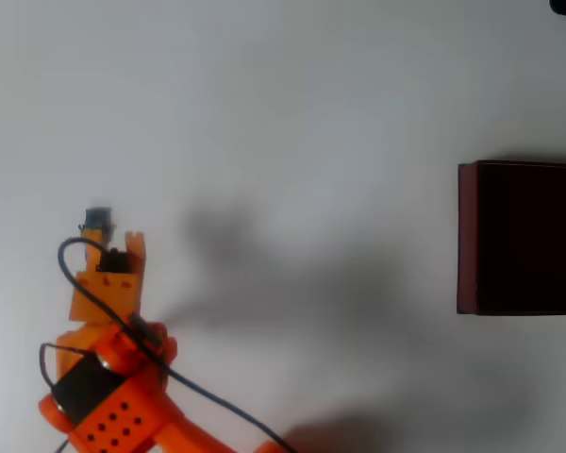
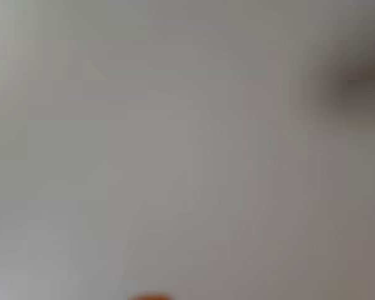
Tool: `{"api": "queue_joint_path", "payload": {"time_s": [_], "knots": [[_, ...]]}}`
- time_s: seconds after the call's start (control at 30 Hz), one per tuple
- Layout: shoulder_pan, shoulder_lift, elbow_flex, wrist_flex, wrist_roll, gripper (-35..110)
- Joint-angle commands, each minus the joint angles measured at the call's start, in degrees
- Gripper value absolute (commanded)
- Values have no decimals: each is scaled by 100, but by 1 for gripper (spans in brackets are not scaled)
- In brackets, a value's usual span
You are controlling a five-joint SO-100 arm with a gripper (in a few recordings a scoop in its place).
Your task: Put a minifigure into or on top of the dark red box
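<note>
White table [image 1: 311, 104], bare across the whole middle, so lots of open room btwn the arm and the box. Dark red box [image 1: 468, 236] sits at the right edge of the overhead view, cut off by the frame; thin maroon wall on its left side, inside nearly black. Orange arm at bottom left, black cable looping over it. The claw [image 1: 113, 241] points up the picture, and the minifigure [image 1: 98, 218] is right at its tip, well apart from the box. It's tiny, blue-grey, blurry; no detail to read. The claw is partly open, not closed on it. Wrist view is a grey blur w/ a dark smudge upper right.
</note>
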Motion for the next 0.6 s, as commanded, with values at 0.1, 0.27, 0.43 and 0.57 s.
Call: {"api": "queue_joint_path", "payload": {"time_s": [0.1,0.27,0.43,0.57], "knots": [[-167,-431,-545,-343,659,22],[-211,-1204,-1450,-123,773,22],[-149,-1942,-2057,-211,527,22],[-62,-2259,-2338,-141,299,22]]}}
